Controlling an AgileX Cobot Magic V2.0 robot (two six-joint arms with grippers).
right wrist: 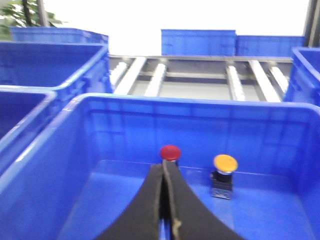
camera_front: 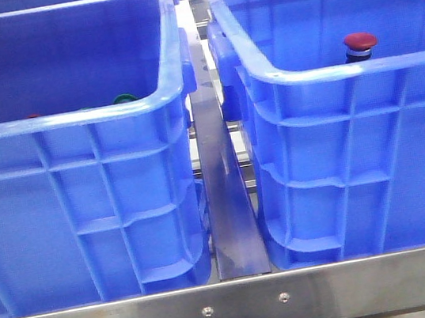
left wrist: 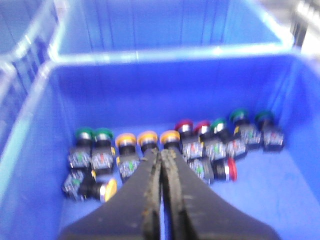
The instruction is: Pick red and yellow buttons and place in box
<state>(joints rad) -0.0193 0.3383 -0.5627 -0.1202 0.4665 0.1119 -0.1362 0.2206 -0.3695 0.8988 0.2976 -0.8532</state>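
Bright even light; left wrist view blurred, background overexposed.

Front camera low, close to both crates' rims, wrist cameras looking down inside.

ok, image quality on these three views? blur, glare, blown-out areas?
Front view: sharp, evenly lit, faint sheen on the right crate rim. Left wrist view: soft all over, the buttons smeared, glare streaks on the crate rim. Right wrist view: background blown out white, red button and yellow button slightly soft.
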